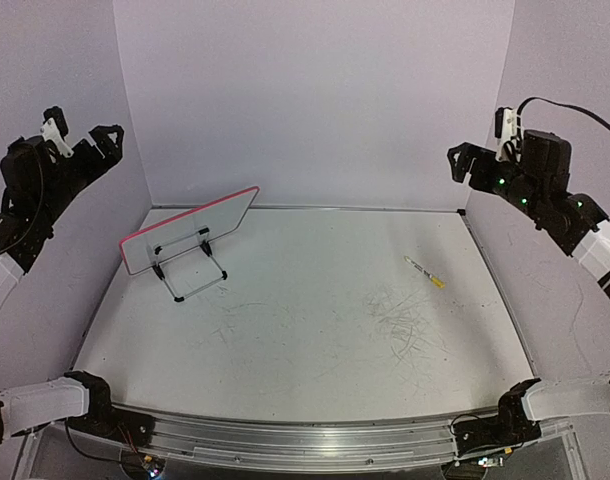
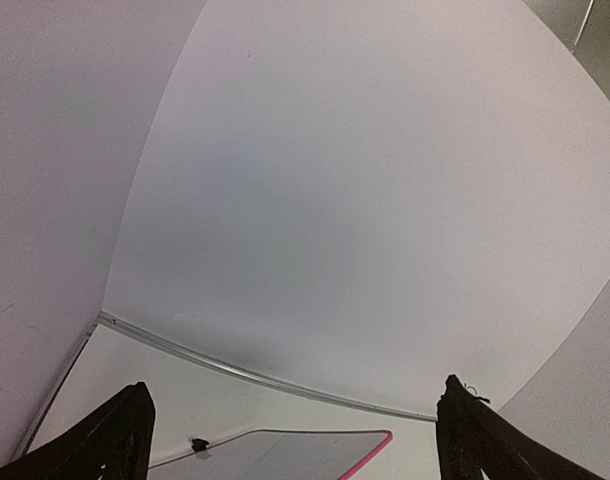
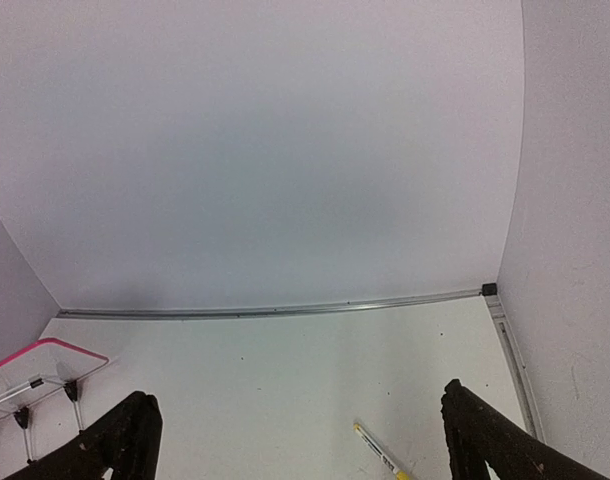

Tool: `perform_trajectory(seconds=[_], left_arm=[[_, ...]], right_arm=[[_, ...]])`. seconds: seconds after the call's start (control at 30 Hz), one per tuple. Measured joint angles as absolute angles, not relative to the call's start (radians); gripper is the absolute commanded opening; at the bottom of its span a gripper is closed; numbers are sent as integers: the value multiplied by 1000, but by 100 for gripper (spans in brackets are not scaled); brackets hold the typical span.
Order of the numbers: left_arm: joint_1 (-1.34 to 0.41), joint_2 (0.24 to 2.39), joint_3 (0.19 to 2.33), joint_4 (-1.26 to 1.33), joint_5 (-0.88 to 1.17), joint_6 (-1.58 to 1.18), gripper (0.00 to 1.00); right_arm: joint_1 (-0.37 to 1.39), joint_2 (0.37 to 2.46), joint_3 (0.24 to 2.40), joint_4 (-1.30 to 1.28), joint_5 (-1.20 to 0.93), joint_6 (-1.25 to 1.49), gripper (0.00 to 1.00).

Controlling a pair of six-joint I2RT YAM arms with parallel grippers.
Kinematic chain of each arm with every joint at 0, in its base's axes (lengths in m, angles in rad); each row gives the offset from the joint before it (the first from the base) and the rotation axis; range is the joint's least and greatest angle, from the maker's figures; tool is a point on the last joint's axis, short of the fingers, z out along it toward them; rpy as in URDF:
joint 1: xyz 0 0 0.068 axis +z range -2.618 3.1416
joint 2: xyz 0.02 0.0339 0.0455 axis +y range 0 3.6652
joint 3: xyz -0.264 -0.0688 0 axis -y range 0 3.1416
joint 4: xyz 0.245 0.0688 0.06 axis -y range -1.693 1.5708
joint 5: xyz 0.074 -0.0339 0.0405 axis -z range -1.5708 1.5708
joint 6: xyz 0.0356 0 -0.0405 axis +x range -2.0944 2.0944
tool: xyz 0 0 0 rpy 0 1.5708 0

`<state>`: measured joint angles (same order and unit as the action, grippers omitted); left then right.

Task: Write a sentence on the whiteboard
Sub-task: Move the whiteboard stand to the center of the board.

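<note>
Pale walls all round, a scuffed white table below, and both arms are parked up high at the sides. See the left claw, spread wide and gripping nothing. The right claw is spread wide too, and bare. On the table's far left the whiteboard leans tilted on its black wire stand, pink rim showing. Over on the right lies a thin pen with a yellow tip, well apart from the board, near some grey scribble marks.

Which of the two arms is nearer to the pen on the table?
The right arm: the pen lies on the right side of the table. The left arm is raised near the whiteboard instead.
</note>
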<state>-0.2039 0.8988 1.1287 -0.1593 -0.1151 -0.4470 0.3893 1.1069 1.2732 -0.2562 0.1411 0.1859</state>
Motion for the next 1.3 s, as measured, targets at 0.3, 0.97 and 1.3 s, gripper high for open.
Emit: perform_trajectory(seconds=[0.3, 0.97, 1.3], left_arm=[[-204, 859, 1016, -208, -78, -509, 99], [-204, 853, 1176, -619, 15, -500, 95], [-204, 621, 1139, -971, -105, -681, 80]], right_arm=[[389, 1145, 1263, -249, 80, 189, 98], [497, 1343, 1201, -150, -192, 243, 98], [555, 1385, 1200, -89, -241, 271, 98]])
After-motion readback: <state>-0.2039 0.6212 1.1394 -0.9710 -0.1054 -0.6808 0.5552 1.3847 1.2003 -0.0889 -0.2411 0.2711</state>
